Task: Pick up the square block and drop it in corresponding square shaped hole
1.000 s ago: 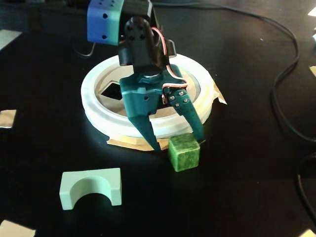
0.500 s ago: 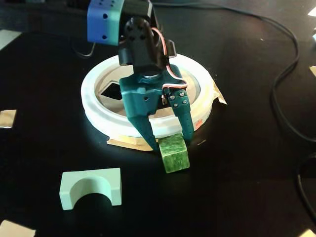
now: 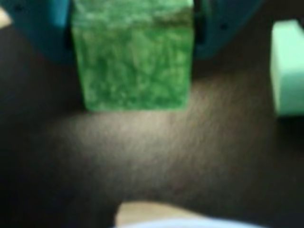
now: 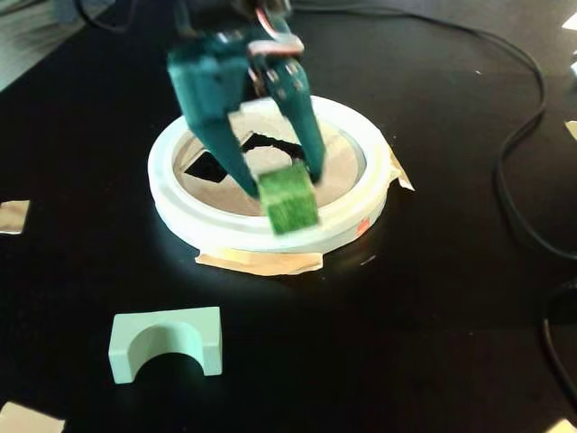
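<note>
The square block (image 4: 288, 200) is a mottled dark-green cube held off the table between the teal fingers of my gripper (image 4: 284, 185), which is shut on it. In the fixed view it hangs over the front of the white rim (image 4: 180, 212) of the tan round panel. The square shaped hole (image 4: 200, 164) is the small dark cutout at the panel's left, to the left of and behind the cube. The wrist view shows the square block (image 3: 133, 57) filling the gap between both fingers of the gripper (image 3: 133, 42), above the black table.
A larger dark cutout (image 4: 270, 142) lies in the panel behind the fingers. The pale mint arch block (image 4: 167, 343) (image 3: 287, 66) rests on the table at the front left. Black cables (image 4: 523, 180) run along the right. Tape pieces (image 4: 13, 216) lie at the left edge.
The gripper has shut on the cube, lifted it off the table and carried it back over the ring's front rim. The arch block has not moved.
</note>
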{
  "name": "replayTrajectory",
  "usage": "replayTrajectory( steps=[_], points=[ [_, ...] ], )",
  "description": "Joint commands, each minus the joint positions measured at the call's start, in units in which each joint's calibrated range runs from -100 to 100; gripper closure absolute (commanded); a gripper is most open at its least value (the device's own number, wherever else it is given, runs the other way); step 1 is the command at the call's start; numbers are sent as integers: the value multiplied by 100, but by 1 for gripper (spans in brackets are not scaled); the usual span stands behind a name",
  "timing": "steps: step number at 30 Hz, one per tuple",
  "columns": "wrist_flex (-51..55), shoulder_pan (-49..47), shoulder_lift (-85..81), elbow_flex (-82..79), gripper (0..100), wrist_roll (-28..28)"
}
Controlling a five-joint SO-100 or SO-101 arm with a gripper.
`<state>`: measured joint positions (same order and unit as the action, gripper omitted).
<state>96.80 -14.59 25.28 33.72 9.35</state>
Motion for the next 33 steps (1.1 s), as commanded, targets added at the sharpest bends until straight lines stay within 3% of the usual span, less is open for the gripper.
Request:
replayTrajectory(
  steps=[1, 5, 16, 21, 33],
  points=[
    [320, -102, -920, 453, 66, -430],
    [320, -651, -1207, 453, 66, -684],
    [320, -2811, -1699, -649, 66, -2486],
    [320, -3373, -1556, -1196, 66, -2955],
    [320, -3398, 110, -1168, 66, -2999]
  ],
)
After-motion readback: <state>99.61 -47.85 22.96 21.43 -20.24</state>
